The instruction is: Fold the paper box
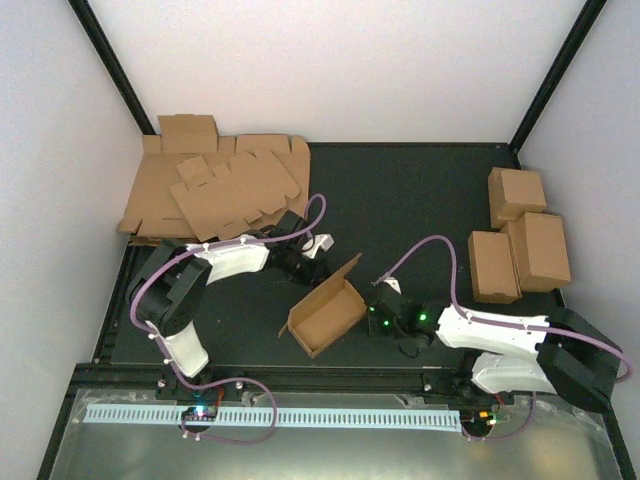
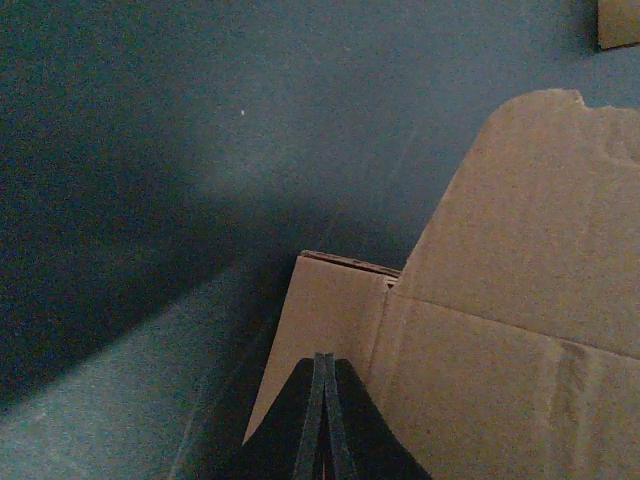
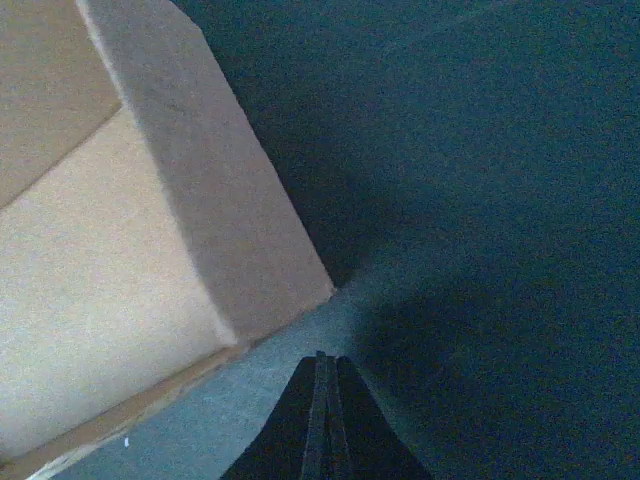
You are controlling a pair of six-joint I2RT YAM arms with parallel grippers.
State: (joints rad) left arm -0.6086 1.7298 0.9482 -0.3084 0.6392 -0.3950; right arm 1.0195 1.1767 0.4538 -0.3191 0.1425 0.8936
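Here, white walls surround the dark mat holding the paper box.

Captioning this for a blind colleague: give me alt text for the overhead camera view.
A half-folded paper box, open-topped with one flap raised, sits on the dark table between the left gripper and right gripper, both shut. Flat cardboard blanks lie heaped far left; three closed boxes stand far right.

The top camera looks down from high on the whole table. Both wrist cameras sit low, very close to the paper box, which all views share.
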